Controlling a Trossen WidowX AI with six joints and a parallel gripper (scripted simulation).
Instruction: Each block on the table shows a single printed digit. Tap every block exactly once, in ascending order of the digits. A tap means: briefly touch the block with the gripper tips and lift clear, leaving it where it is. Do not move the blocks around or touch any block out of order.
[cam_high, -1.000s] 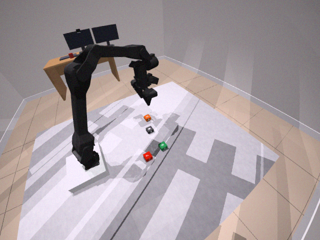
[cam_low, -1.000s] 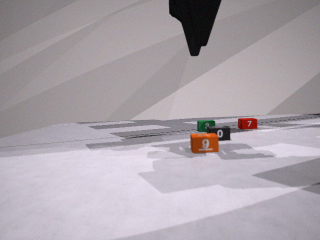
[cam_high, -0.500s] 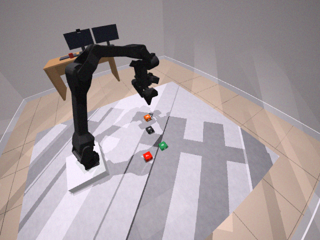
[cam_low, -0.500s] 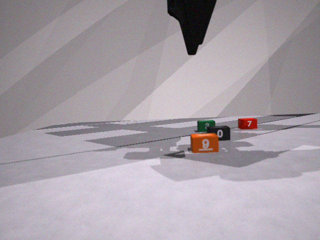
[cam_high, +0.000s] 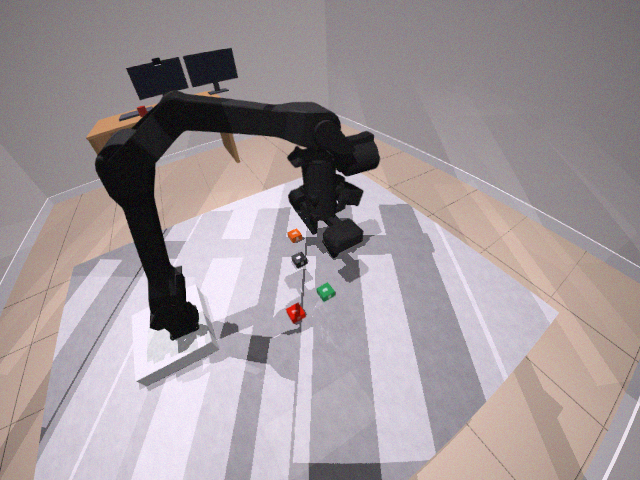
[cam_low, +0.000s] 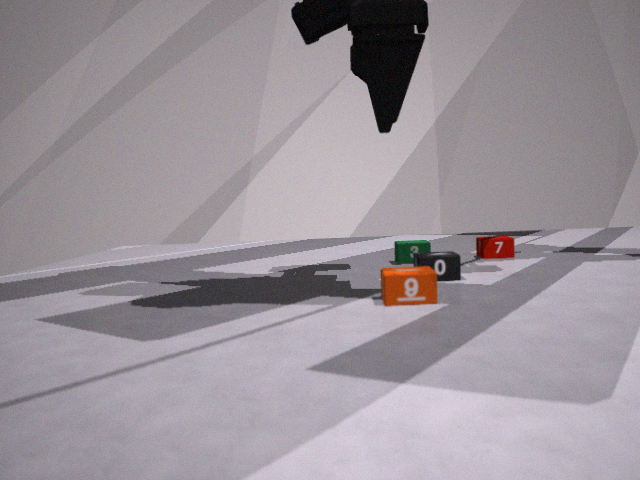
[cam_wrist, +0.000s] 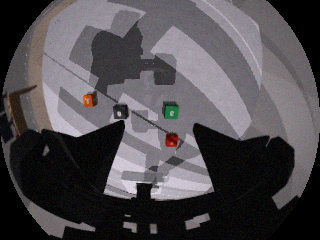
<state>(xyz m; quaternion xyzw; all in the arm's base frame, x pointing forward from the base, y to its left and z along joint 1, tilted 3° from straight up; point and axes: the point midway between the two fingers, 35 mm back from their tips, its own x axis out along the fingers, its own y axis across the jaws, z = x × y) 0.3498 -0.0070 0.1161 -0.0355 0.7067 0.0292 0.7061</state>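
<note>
An orange block (cam_high: 294, 236) (cam_low: 409, 286) (cam_wrist: 89, 100) shows a 9. A black block (cam_high: 299, 259) (cam_low: 452, 268) (cam_wrist: 120, 111) shows a 0 and sits close to the orange one. A green block (cam_high: 326, 291) (cam_low: 408, 250) (cam_wrist: 171, 110) shows a 3, partly hidden by the black one in the exterior view. A red block (cam_high: 296, 313) (cam_low: 485, 247) (cam_wrist: 171, 140) shows a 7. My gripper (cam_high: 324, 242) (cam_low: 384, 130) (cam_wrist: 159, 125) is open and empty, high above the table, touching no block. Its fingers overlap in the exterior view.
The arm stands on a white base slab (cam_high: 178, 364) left of the blocks in the top view. A wooden desk (cam_high: 105, 127) with two monitors (cam_high: 157, 78) (cam_high: 210, 67) is in the background. Dark shadows of the arm fall across the striped surface near the blocks.
</note>
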